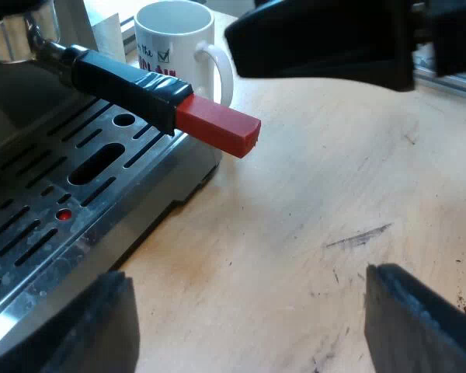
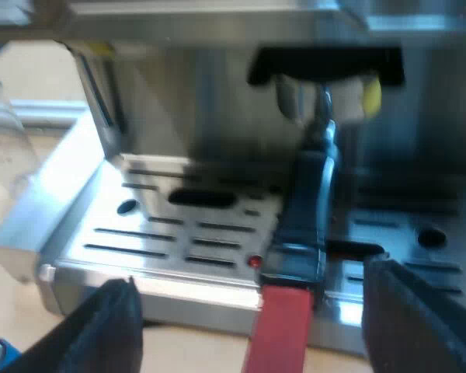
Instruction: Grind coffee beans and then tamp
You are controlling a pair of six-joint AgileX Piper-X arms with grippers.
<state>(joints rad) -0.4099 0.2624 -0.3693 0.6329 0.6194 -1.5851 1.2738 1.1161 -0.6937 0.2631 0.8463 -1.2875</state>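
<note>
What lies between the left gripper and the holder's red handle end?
Bare wooden table, seen in the left wrist view. The left gripper is open, apart from the red handle end.

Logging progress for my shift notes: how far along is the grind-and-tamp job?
Done: the holder sits in the machine. In hand: nothing gripped; the right gripper faces its red end, jaws open; the left gripper hovers near it, jaws open. To do: tamping; whether grinding happened can't be told.
</note>
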